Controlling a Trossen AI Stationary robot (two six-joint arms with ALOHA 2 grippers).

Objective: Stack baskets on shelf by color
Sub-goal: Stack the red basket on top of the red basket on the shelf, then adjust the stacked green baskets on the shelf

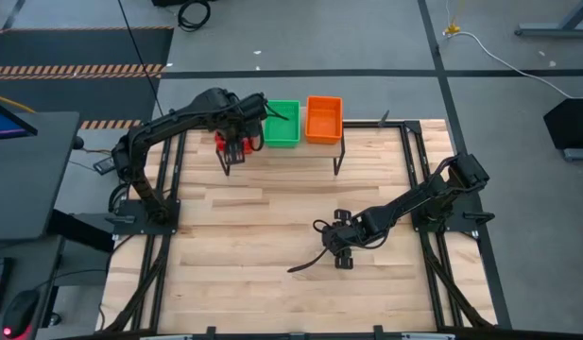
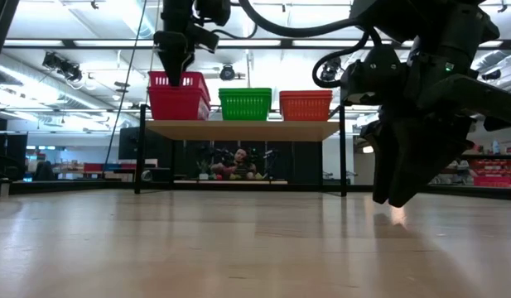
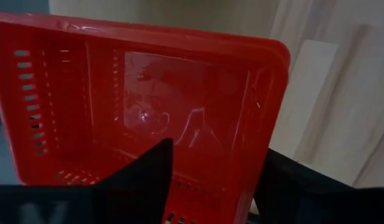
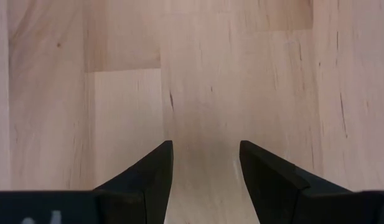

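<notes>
1. The shelf (image 2: 243,130) sits at the far edge of the table (image 1: 272,283), roughly centred along it, with three basket stacks lined up on top.
2. The red baskets (image 2: 179,98) are at the shelf's left end, the green baskets (image 2: 245,104) sit in the middle, and the orange baskets (image 2: 306,105) are at the right end. From above, the green (image 1: 282,123) and orange (image 1: 324,119) ones show clearly, but the red one (image 1: 220,142) is mostly hidden under the arm.
3. In the low view the red stack stands a bit taller than the other two. I can't count how many baskets are nested in each pile.
4. The left gripper (image 1: 236,142) is right over the red basket. In its wrist view one finger (image 3: 148,171) sits inside the basket and the other is outside, so the basket's wall (image 3: 260,124) runs between them. The fingers are spread apart, and whether they touch the plastic I can't say.
5. The right gripper (image 1: 340,247) is out over the bare middle of the table, toward the right, pointing down. Its fingers (image 4: 155,174) are apart with just wood grain showing between them, holding nothing.
</notes>
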